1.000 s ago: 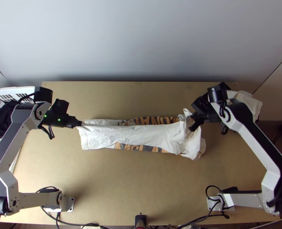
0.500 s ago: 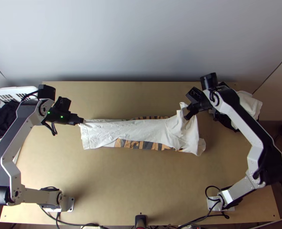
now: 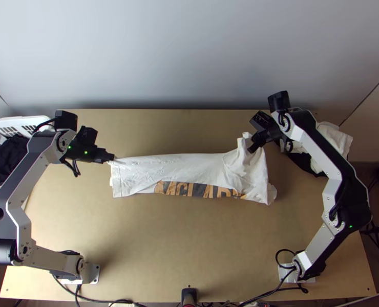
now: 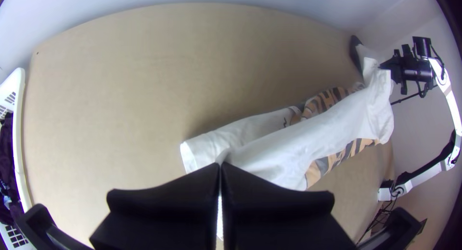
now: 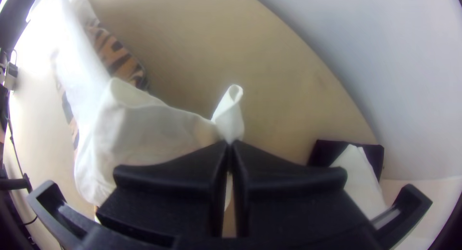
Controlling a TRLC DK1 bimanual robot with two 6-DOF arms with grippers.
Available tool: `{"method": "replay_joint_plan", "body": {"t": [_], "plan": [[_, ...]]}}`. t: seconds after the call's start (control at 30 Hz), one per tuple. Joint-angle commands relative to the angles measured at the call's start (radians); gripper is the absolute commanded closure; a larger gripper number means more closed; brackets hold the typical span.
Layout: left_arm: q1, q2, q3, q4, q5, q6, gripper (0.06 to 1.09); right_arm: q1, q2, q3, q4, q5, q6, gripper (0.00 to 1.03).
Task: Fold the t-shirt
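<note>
So, the light wooden table point(image 3: 189, 240) is the biggest thing and gets used as the landmark; across its middle, the white t-shirt point(image 3: 189, 166) is laid out as a long, narrow, folded strip, flatter toward the table's left side and bunched up toward its right; a band of orange and dark print is left exposed along the shirt's edge facing the table's near side.

At the table's left edge a white basket point(image 3: 36, 119) can be seen, with dark clothes point(image 3: 4, 158) piled in it; by the table's far right corner, a white cloth point(image 3: 338, 140) is seen over something dark.

Over the table's left part, the far corner of the shirt's left end is pinched in the left gripper point(image 3: 112, 157), tips pressed together; over the right part, the far side of the bunched end is nipped by the right gripper point(image 3: 251, 150), with a small curl of fabric poking out past the tips.
</note>
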Motion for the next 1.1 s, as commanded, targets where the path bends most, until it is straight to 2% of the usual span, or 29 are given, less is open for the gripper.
{"method": "replay_joint_plan", "body": {"t": [0.0, 0.37, 0.63, 1.03, 1.07], "plan": [[0.0, 0.056, 0.014, 0.08, -0.025, -0.001, 1.05, -0.015, -0.005, -0.047, -0.021, 0.0, -0.001, 1.0], [-0.001, 0.194, 0.082, 0.121, -0.051, 0.015, 1.05, 0.005, -0.057, -0.136, -0.021, 0.0, 0.032, 1.0], [-0.012, 0.237, 0.031, 0.109, -0.052, 0.03, 1.05, 0.042, -0.075, -0.188, -0.003, 0.002, 0.086, 1.0], [-0.027, 0.285, 0.011, 0.193, -0.059, 0.022, 1.05, 0.045, -0.072, -0.265, 0.048, 0.014, 0.111, 1.0], [-0.027, 0.29, 0.016, 0.198, -0.06, 0.021, 1.02, 0.043, -0.071, -0.264, 0.051, 0.014, 0.118, 1.0]]}}
